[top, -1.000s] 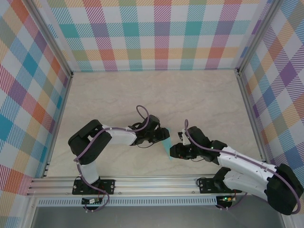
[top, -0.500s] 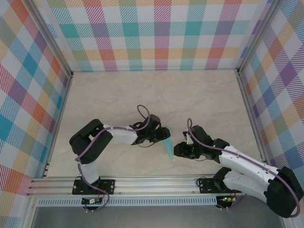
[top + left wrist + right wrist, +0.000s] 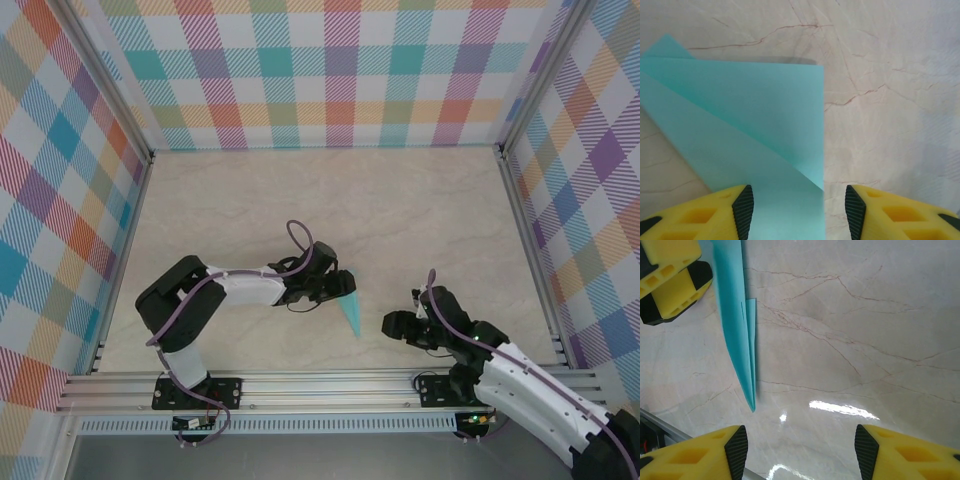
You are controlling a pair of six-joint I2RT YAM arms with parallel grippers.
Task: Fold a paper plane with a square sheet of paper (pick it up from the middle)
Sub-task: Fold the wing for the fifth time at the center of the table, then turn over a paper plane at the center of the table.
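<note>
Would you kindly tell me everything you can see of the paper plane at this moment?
The paper plane is thin, plain light-teal paper folded into a slim dart, with overlapping layers and sharp straight creases. It lies on the marble-look table, pointed tip toward the near rail. Its wider end reaches between the fingers of the left claw, whose jaws stand apart; whether they touch it is unclear. The open right claw is apart from it.

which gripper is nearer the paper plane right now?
Left. The left gripper sits at the paper plane's wide end, with the paper lying between its open jaws. The right gripper is off to the plane's right near its tip, open, with bare table between.
</note>
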